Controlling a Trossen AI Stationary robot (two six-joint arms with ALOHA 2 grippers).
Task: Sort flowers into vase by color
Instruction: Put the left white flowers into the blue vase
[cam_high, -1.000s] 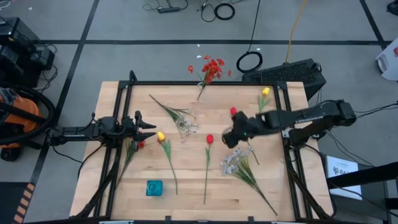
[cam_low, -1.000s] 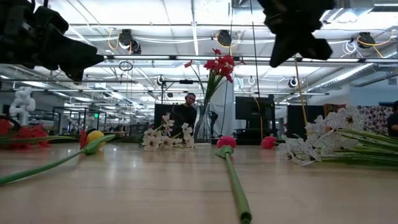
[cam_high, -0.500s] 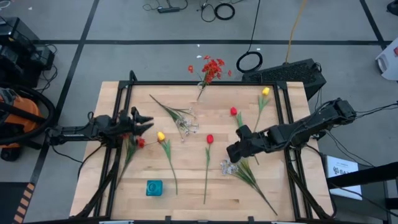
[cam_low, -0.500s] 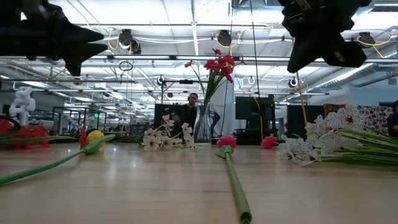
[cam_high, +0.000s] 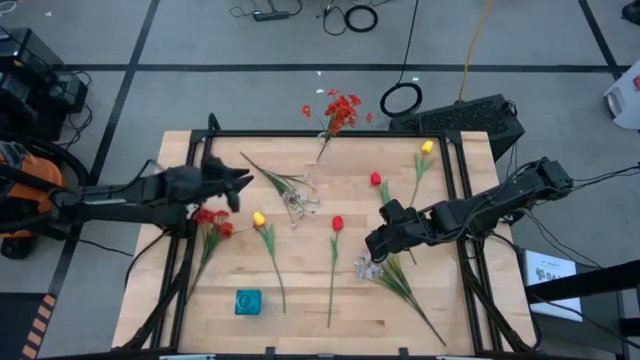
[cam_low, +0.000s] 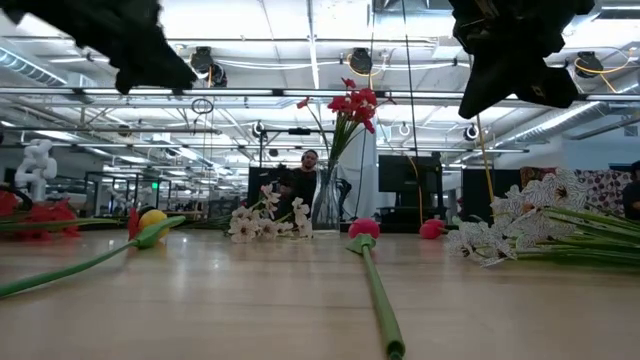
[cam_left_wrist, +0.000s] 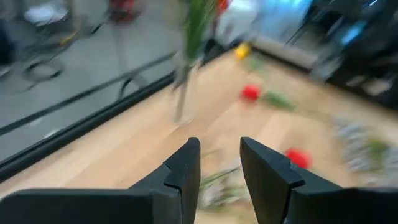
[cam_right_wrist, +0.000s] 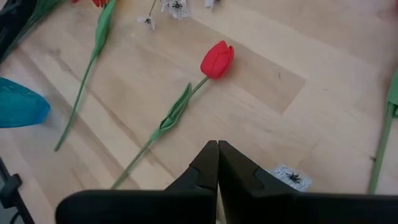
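Observation:
A glass vase (cam_high: 322, 148) stands at the table's far edge with a red cluster (cam_high: 341, 108) in it. On the wood lie two red tulips (cam_high: 338, 223) (cam_high: 376, 179), two yellow tulips (cam_high: 259, 218) (cam_high: 427, 147), two white sprays (cam_high: 292, 192) (cam_high: 372, 267) and a red cluster (cam_high: 212, 219). My left gripper (cam_high: 245, 180) (cam_left_wrist: 219, 168) is open, in the air at the left, just left of the far white spray. My right gripper (cam_high: 368, 245) (cam_right_wrist: 217, 149) is shut, in the air between the middle red tulip (cam_right_wrist: 217, 59) and the near white spray.
A teal object (cam_high: 248, 302) sits near the table's near left edge. A black frame rail (cam_high: 330, 133) runs along the far edge. Bare wood shows in the near middle of the table (cam_high: 305, 310). In the low view a person (cam_low: 300, 180) shows in the room behind.
My left gripper has risen and moved toward the far edge, uncovering the red cluster beneath it. My right gripper moved toward the near edge, away from the far red tulip, then held still. No flower has moved.

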